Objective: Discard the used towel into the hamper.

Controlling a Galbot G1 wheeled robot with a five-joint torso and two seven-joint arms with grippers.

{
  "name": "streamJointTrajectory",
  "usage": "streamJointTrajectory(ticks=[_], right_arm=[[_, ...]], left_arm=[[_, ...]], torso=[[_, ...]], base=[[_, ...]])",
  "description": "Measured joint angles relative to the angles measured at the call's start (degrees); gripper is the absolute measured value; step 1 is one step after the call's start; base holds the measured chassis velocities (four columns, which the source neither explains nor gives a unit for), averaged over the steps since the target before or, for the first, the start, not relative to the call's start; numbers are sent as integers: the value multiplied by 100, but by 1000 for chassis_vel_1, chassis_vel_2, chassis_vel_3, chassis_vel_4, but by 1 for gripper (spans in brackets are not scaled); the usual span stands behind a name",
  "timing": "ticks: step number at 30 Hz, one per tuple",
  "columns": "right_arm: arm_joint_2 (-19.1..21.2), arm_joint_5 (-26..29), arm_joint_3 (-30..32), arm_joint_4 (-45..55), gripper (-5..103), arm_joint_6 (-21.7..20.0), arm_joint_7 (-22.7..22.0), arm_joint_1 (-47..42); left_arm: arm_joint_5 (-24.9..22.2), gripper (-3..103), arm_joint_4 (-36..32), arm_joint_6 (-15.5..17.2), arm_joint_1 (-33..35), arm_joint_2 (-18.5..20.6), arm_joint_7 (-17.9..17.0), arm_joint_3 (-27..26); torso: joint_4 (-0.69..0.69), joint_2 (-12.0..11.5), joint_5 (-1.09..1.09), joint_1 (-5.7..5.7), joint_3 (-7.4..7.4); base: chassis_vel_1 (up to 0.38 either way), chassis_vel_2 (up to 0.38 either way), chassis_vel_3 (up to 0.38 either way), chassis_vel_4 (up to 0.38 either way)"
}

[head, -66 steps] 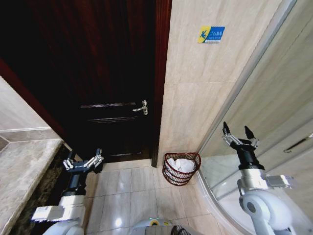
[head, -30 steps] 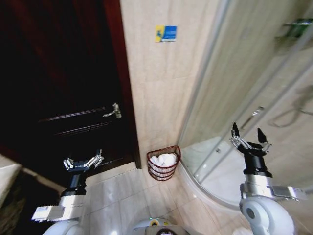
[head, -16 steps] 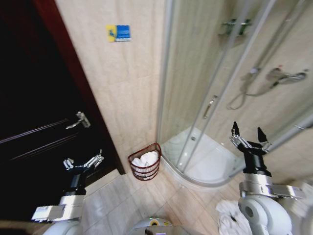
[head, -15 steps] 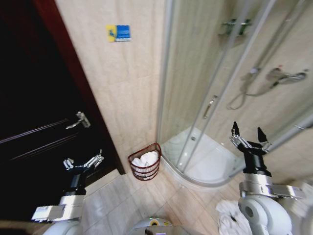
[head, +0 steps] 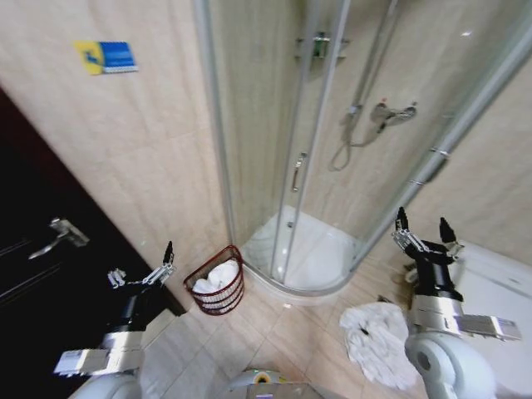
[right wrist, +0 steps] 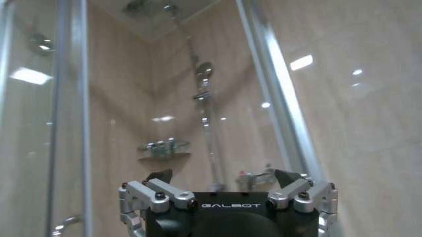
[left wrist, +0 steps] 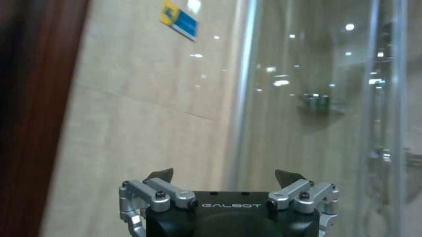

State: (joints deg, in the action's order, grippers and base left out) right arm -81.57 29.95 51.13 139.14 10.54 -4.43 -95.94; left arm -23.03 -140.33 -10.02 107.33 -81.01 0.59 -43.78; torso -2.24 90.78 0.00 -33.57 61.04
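Standing against the wall beside the shower enclosure [head: 299,166]: hamper [head: 218,282], white cloth already bunched inside. Lying crumpled on the floor: white towel [head: 376,339], partly hidden by the right arm. Hovering raised, fingers spread, gripping nothing: left end effector [head: 141,268] and right end effector [head: 426,233].

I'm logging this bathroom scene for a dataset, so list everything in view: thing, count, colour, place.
hamper: one, dark reddish-brown wire, on the floor by the wall, white cloth inside
towel: one, white, crumpled on the floor outside the shower
shower enclosure: one, glass with metal frame, behind the hamper
shower mixer: one, metal, on the wall inside the enclosure
sign: one, blue and yellow, on the wall
door: one, dark, left side
left gripper: one, jaws open, raised, holding nothing
right gripper: one, jaws open, raised, holding nothing
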Motion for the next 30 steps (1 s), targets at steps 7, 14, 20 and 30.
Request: streamJointTrajectory(ticks=[7,14,20,30], right_arm=[[-80,-5,-33,12,100,31,-15,-26],[-85,9,-15,4,100,71,-17,-38],[-101,20,-29,-6,100,78,-12,-44],[-147,31,-55,-26,100,95,43,-44]], left_arm=[[0,100,0,0,0,0,0,0],[0,100,0,0,0,0,0,0],[0,100,0,0,0,0,0,0],[0,100,0,0,-1,1,1,0]], torso=[[0,0,0,0,0],[-1,0,1,0,0],[0,0,1,0,0],[2,0,0,0,0]], base=[[-125,-130,-137,-122],[-121,-122,-123,-120],[-123,-127,-119,-128],[-96,-100,-99,-109]])
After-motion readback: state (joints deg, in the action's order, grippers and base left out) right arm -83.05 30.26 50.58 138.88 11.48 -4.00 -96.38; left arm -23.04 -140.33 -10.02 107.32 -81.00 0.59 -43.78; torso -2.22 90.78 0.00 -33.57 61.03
